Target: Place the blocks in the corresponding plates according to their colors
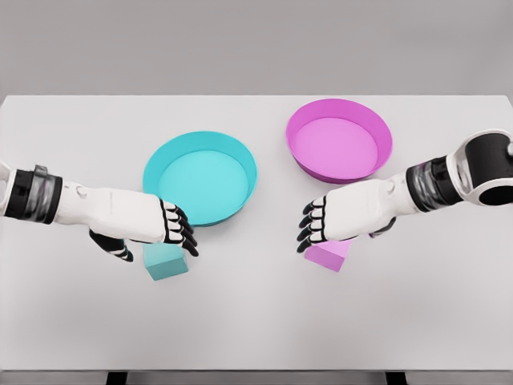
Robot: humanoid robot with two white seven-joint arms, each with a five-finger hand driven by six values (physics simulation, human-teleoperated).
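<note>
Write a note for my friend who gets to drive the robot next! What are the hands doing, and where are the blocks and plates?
Left hand: over the cyan block, fingers curled; whether it grips yet cannot be told.
Right hand: over the pink block, same doubt.
Both blocks sit on the white table, each just in front of its matching plate: cyan plate on the left, pink plate on the right.
Done: nothing placed; both plates are empty.
Left: put the cyan block in the cyan plate, the pink block in the pink plate.
</note>
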